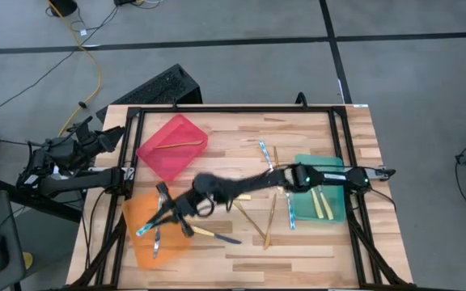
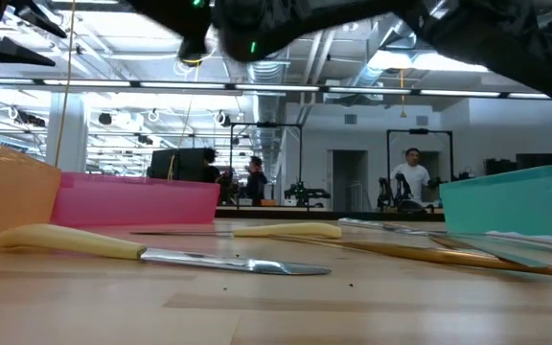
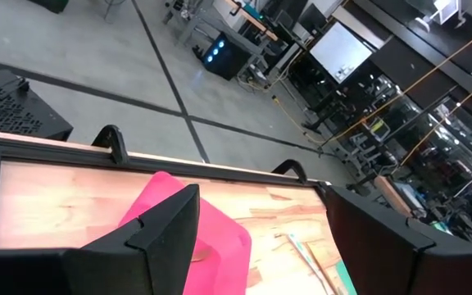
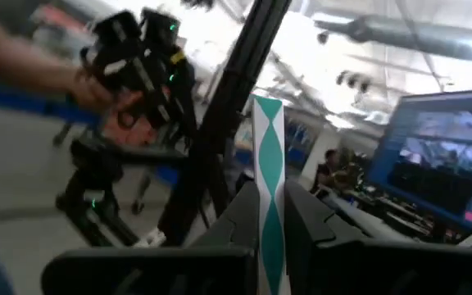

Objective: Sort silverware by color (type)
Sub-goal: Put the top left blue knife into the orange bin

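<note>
- Two yellow-handled knives lie nearest us in the low view: one (image 2: 161,251) at lower left of that frame, blade pointing right, and a second (image 2: 286,230) just behind it at centre.
- Behind them, at right in the low view, we see a gold piece (image 2: 468,257) lying flat, and the teal bin (image 2: 516,201) rising beyond it.
- From above, we find the right gripper (image 1: 162,217) stretched across the table to the lower left of the frame, over the orange bin (image 1: 140,246).
- Its fingers are clamped on a silvery-blue piece (image 4: 269,180); the right wrist view shows that piece standing straight up between them, with a teal and white pattern, which the high view gives only as a blue tip (image 1: 141,231).
- The right arm's dark links cross above loose gold pieces (image 1: 269,220) and a silvery-blue piece (image 1: 290,212) at centre right of the high view, partly covering them.
- More silverware (image 1: 322,202) lies in the teal bin at right; a gold piece (image 1: 176,145) lies in the red bin (image 1: 154,153) at upper centre.
- The left gripper (image 1: 95,136) waits off the table's left edge, fingers (image 3: 150,238) spread wide, nothing between them.
- The low view shows people (image 2: 412,177) standing far off in the room behind.
</note>
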{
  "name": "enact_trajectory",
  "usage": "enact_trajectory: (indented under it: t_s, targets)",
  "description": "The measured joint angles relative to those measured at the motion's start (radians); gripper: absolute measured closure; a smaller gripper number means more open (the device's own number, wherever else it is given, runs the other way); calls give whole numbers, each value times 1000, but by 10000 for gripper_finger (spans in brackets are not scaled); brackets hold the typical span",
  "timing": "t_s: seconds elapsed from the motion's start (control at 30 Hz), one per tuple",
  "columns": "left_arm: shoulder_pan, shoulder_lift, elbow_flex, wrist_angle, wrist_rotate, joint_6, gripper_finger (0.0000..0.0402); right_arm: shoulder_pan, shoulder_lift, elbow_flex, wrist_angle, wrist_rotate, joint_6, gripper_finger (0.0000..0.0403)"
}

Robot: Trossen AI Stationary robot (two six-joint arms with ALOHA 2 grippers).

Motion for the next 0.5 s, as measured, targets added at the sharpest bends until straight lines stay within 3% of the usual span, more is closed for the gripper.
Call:
enact_trajectory:
  t_s: [0.23, 0.4, 0.5]
  targets:
    - [0, 0, 0, 0, 8, -4, 155, -24, -53, 2, -268, -198, -246, 364]
    - [0, 0, 0, -16, 33, -16, 155, -17, -50, -1, -530, -190, -519, 364]
    - [0, 0, 0, -33, 32, -20, 155, -7, -53, 1, -604, -92, -618, 364]
